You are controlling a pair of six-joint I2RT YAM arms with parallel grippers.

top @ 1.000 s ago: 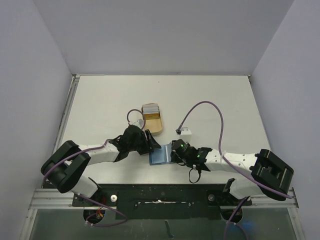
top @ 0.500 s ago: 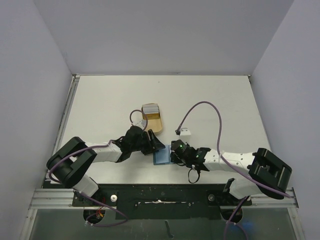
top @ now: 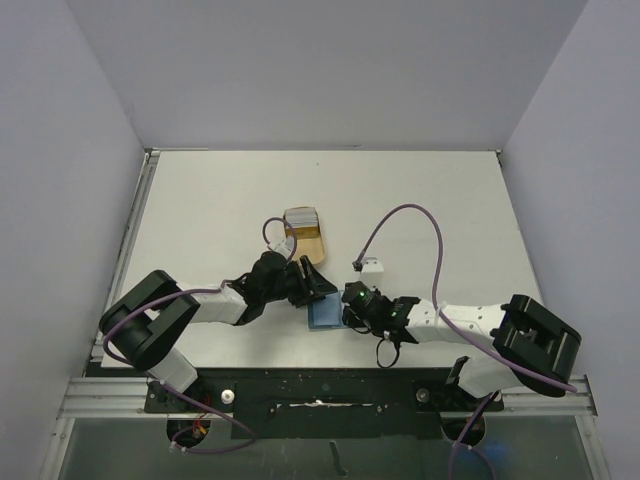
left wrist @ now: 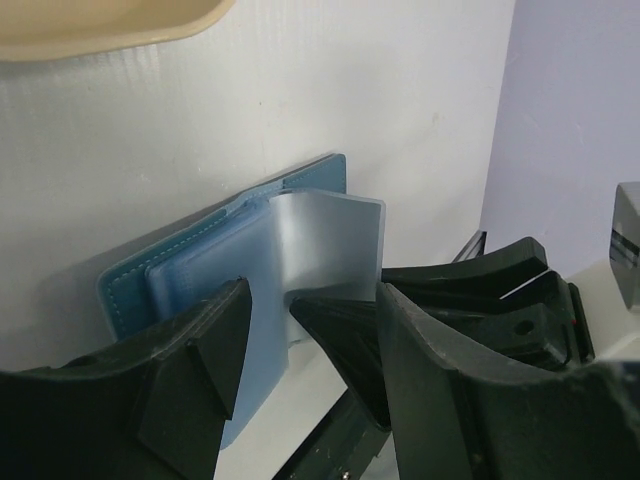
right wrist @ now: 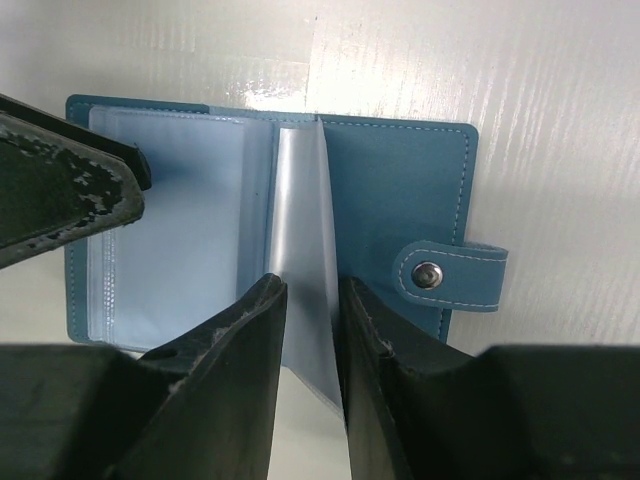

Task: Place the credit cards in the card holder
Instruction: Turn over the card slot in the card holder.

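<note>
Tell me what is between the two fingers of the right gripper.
A clear plastic pocket sleeve of the open card holder stands between the right gripper fingers, in the right wrist view.

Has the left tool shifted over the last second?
Yes. The left tool has crept rightward and slightly toward the tan tray, over the card holder.

A white table (top: 420, 195) sits enclosed by plain pale lavender walls (top: 330, 70) under even light.
</note>
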